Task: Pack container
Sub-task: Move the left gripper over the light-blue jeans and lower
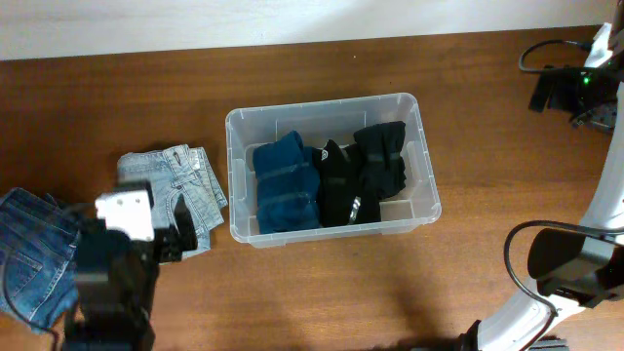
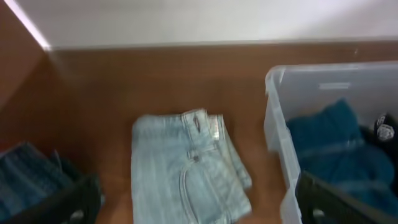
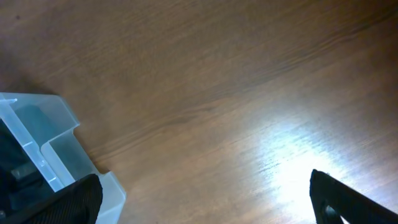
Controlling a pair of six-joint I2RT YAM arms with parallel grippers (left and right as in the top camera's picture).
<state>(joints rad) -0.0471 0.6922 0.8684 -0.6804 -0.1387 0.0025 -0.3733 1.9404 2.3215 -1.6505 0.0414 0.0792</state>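
The container (image 1: 322, 101) is sitting open side up near the middle of the table (image 1: 409, 292), closer to the far edge. Its long axis is running left to right, with the right end skewed slightly towards the far edge. A folded blue garment (image 1: 286, 185) is filling its left half and black garments (image 1: 369, 174) are lying in its right half.

Folded light jeans (image 1: 180, 175) are lying just beside its left end, with darker jeans (image 1: 34, 244) at the table's left edge. The left gripper (image 2: 199, 208) is hovering over the light jeans with its jaws spread wide and gripping nothing. The right gripper (image 3: 205, 202) is also standing wide and empty, over bare wood near the container's corner.

Only the overhead view is taking in the whole container. The left wrist view, blurred, is showing the jeans' waistband and the container's left wall, while the right wrist view is catching one corner and glare on the wood. A small white mark (image 2: 384, 130) is showing on the black cloth, too small to read.
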